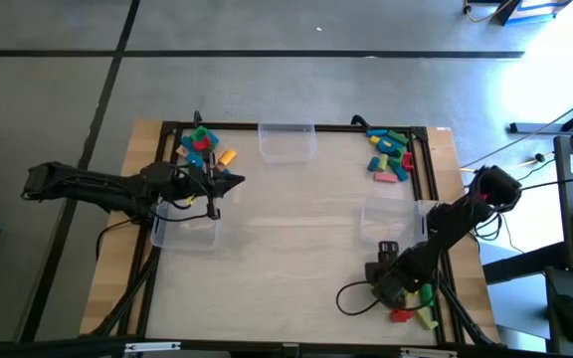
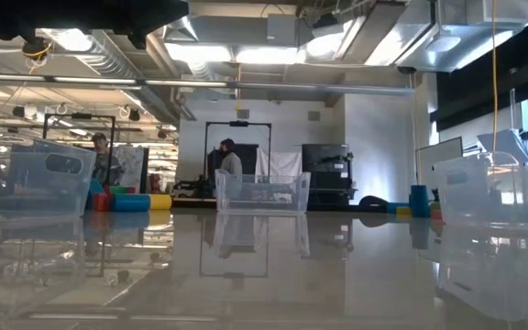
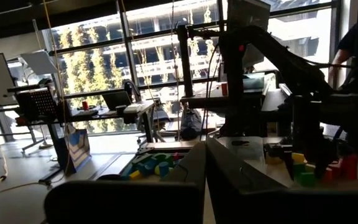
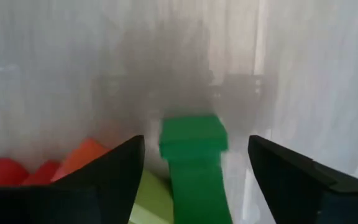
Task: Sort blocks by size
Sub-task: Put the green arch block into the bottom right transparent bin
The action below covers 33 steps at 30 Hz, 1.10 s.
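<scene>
High view, right arm: we see it bent down toward 5 o'clock on the table [image 1: 286,268], the right gripper [image 1: 391,288] low over a small heap of blocks [image 1: 418,303] in green, red and yellow.
High view, left arm: stretched in from 9 o'clock, the left gripper [image 1: 229,182] waits beside a clear bin [image 1: 185,231], just below the pile at 11 o'clock [image 1: 202,147].
High view, other blocks: a second pile [image 1: 389,152] lies at 1 o'clock; another bin [image 1: 286,140] sits at 12 o'clock.
Low view: the left gripper shows at the top edge; a few blocks [image 2: 128,202] rest far across the table.
Left wrist view: the left gripper's own fingers [image 3: 129,202] look pressed together on nothing.
Right wrist view, grip: the right gripper [image 4: 194,168] has its fingers wide apart, a green block [image 4: 192,168] standing free between them, touching neither as far as we can tell.
Right wrist view, neighbours: red and orange blocks [image 4: 55,167] sit to one side.
Risk: we judge the green block could topple off the heap, since it leans on others.
Risk, second: lifting away crookedly could clip it with a finger.
</scene>
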### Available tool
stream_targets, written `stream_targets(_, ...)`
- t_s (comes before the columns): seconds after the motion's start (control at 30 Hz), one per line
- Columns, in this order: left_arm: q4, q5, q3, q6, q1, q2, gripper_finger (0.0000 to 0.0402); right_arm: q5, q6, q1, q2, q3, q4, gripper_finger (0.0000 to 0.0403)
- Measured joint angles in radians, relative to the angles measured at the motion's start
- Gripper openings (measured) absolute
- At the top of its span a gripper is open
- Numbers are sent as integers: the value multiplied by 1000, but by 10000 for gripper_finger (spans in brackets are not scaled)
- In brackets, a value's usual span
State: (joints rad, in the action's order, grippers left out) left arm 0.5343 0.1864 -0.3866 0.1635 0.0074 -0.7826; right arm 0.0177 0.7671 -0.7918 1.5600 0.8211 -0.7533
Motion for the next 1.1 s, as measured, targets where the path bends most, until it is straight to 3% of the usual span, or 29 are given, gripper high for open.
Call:
stream_targets(0.23, 0, 0, 0, -1, 1, 0, 4, 13, -17, 0, 36, 4, 9, 265)
stream_targets(0.53, 0, 0, 0, 1, 1, 0, 4, 12, -33, 0, 33, 3, 8, 131)
stream_targets(0.83, 2, 0, 0, 1, 1, 0, 4, 59, -43, 36, -16, 90, -115, 131)
stream_targets(1.1, 1, 0, 0, -6, 1, 0, 4, 216, -56, 69, -119, 209, -248, 131)
